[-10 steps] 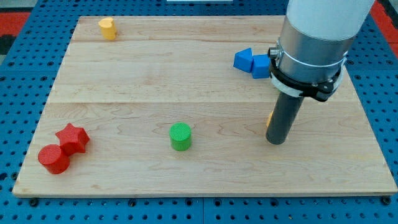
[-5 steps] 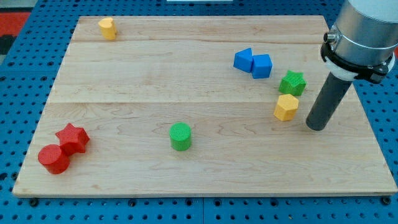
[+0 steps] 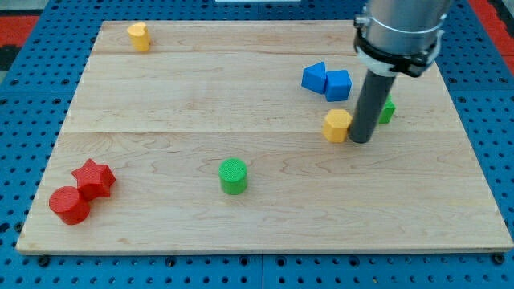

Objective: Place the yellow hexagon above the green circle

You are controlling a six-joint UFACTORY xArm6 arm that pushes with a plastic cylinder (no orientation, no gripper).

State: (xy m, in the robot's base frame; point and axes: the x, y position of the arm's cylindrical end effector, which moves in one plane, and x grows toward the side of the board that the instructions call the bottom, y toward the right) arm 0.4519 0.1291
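Note:
The yellow hexagon (image 3: 337, 125) lies right of the board's middle. My tip (image 3: 361, 140) touches its right side. The green circle (image 3: 234, 176) stands lower down, well to the left of the hexagon. A green star (image 3: 388, 111) is mostly hidden behind my rod, just to its right.
Two blue blocks (image 3: 327, 80) sit together above the hexagon. A yellow heart-like block (image 3: 139, 36) is at the board's top left. A red star (image 3: 94, 177) and a red cylinder (image 3: 69, 205) sit together at the bottom left. The wooden board (image 3: 161, 104) lies on blue pegboard.
My tip swung right, then moved left and up. The hexagon slid left and a little up, away from the green star.

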